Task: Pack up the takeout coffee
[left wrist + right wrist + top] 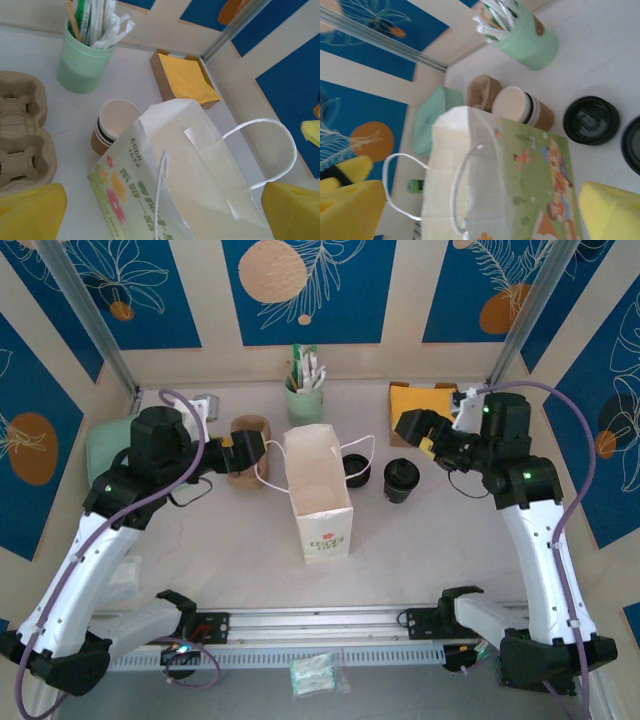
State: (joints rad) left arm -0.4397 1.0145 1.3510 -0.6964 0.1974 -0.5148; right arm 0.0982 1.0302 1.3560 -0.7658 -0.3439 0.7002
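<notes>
Both pairs of jaws were seen released, with nothing clamped. In the left wrist view the yellow pads were spread to either lower corner, and the same wide spread was shown by the pads in the right wrist view. Ahead of each pair the white paper bag was framed, stood upright on the tabletop with its mouth open and its handles looped out to either side. The left jaws were placed just beside the bag's left handle, and the right jaws were placed off the bag's other side. The takeout coffee, capped with its black lid, was stood on its base with its long axis upright, just beside the right jaws and between them and the bag. A loose black lid was laid between the coffee and the bag wall. From the left jaws the coffee was well apart, with the whole bag standing between. The right arm was therefore judged the nearer, and the pickup was judged to fall to it. The jaws would need to be brought around the upright body below the lid, then lifted past the loose lid to the bag's mouth. The nested lidless cups, stood ahead of the left jaws behind the bag, were not to be mistaken for it.
</notes>
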